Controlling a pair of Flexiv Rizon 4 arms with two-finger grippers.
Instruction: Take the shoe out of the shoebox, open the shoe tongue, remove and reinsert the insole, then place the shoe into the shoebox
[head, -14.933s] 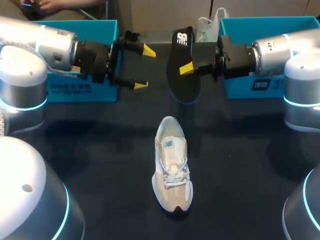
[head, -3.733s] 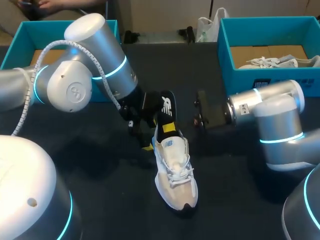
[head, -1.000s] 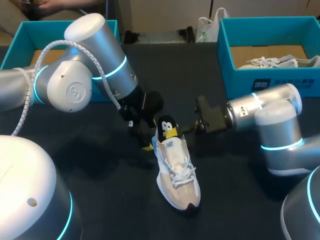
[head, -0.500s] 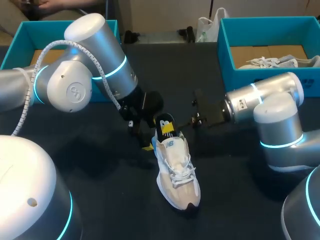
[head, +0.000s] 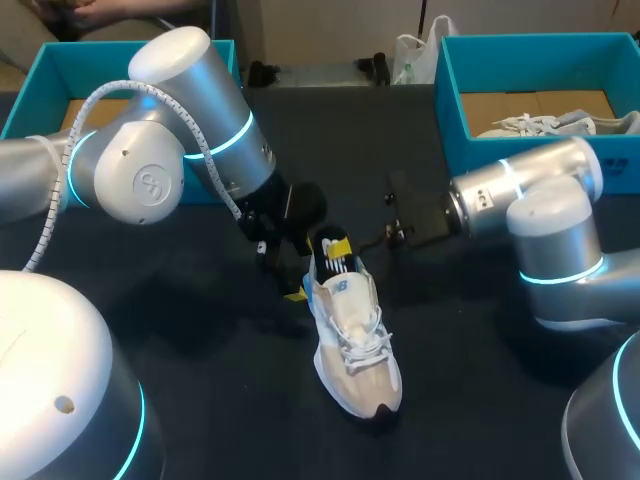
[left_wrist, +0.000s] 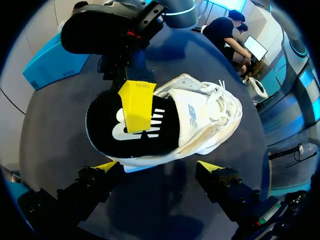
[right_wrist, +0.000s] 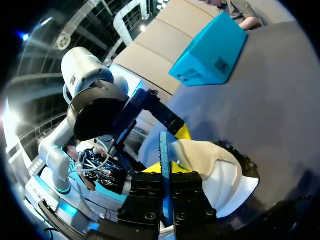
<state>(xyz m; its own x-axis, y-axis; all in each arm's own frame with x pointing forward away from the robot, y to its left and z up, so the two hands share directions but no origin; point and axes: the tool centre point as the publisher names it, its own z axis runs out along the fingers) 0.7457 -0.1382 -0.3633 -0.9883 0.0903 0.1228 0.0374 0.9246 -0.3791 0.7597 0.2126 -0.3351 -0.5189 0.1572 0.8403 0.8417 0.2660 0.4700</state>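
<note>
Shoe (head: 357, 345) upright mid worktop (head: 200, 390), toe toward the robot. Insole (left_wrist: 107, 134) partly inside the shoe, its back end sticking out of the heel opening. Right claw (right_wrist: 164, 168) clamped on the insole. Left claw (left_wrist: 159, 167) fingers apart, both on the left side of the shoe's heel, contact unclear

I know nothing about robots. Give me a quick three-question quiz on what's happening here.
1. True or false: the insole lies flat on the table, apart from the shoe.
2. Whose jaws grip the insole? A) left arm B) right arm C) neither
3. Fill in: the other shoe lies in a ____ box.
Key: 1 false, it sticks out of the shoe's heel; 2 B; 3 blue.
</note>
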